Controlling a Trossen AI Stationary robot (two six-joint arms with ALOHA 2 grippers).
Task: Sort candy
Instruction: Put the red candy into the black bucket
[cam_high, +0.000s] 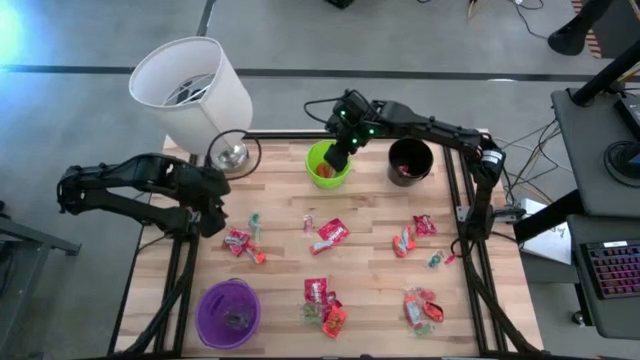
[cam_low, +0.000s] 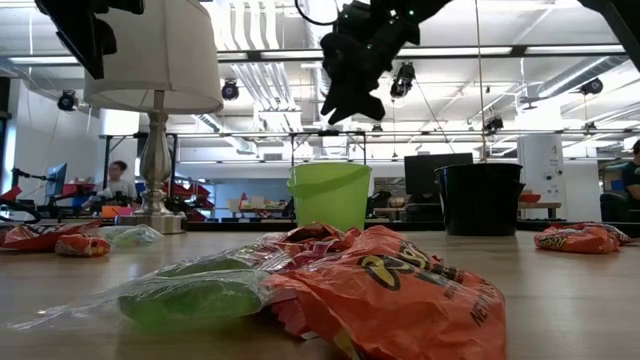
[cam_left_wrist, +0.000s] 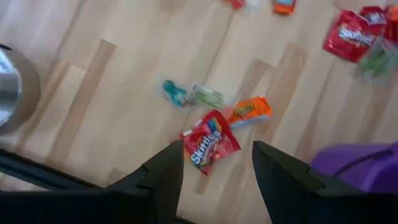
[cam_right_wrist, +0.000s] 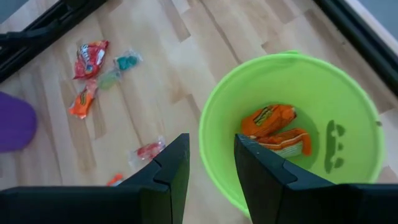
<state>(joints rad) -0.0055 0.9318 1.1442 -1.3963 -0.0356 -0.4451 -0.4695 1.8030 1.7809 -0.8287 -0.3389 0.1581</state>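
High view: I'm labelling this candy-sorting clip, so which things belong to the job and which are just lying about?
Part of the job:
- candy scattered on the table
- green cup, orange packets inside
- black cup
- purple cup
- right gripper, open above the green cup
- left gripper, open over a red packet

Just lying about:
- lamp
- person in the room behind
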